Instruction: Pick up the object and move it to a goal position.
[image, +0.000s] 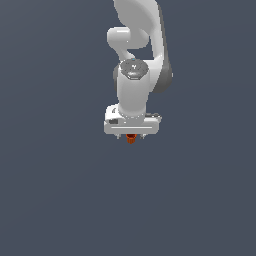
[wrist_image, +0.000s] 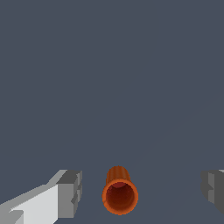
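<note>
In the exterior view the white gripper (image: 131, 136) hangs straight over the tiny orange-red object (image: 131, 138), which peeps out just beneath it on the plain grey floor (image: 60, 200), far from any edge in sight. In the wrist view the object (wrist_image: 120, 192) is a ribbed, hollow little cylinder with a smooth rim, lying between the two blocky grey fingertips (wrist_image: 71, 192), which stand wide apart and hold nothing. To grasp well, I judge the claw should sink until the pads flank the body, then close evenly so the round piece does not roll away.

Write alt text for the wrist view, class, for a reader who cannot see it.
A small orange-red, hollow cylindrical object lies on a plain dark grey surface, its open end facing the camera. It sits between the open gripper's two grey fingertips, clear gaps separating it from each.
</note>
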